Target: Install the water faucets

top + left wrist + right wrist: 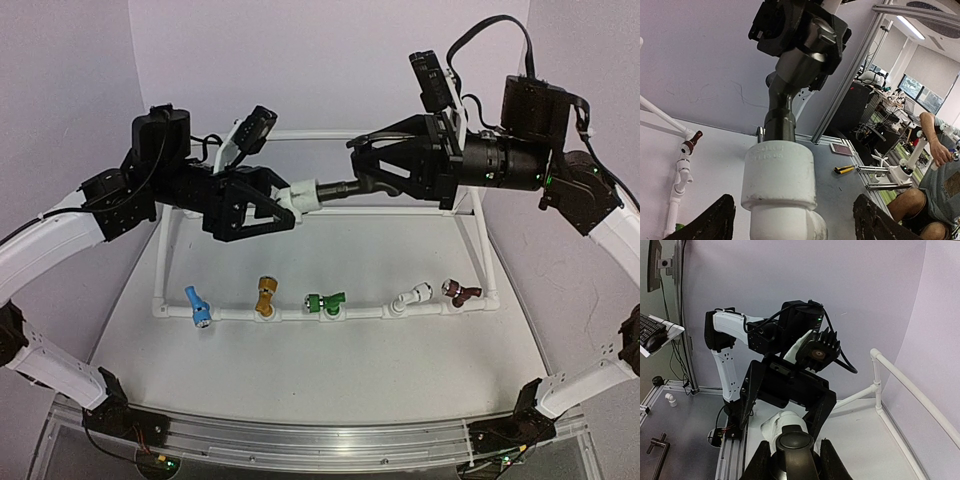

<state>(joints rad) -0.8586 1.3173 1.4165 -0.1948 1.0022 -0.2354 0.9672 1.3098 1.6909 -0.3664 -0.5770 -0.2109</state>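
Gripping the dark grey faucet (347,187), right gripper (362,175) clenched; left gripper (290,200), at nine o'clock, straddles white fitting (305,193), released.

Lilac backdrop (300,60) closing in a white table (330,350), with an open lab off to 1 side.

The backdrop's plain walls stand behind and beside the jaws, evenly lit; the white table lies below them, edged by an aluminium rail (320,435) on the near side. Past the right jaws, from the left wrist, a slanted aluminium post (852,70) ends the backdrop; beyond it are a cluttered workbench (875,100), bright windows (912,85), a ceiling strip light (910,27) and a seated person (935,175). Past the left jaws, a shelf (675,330) carries a keyboard (651,326) and mouse (655,340) under a monitor (654,265).
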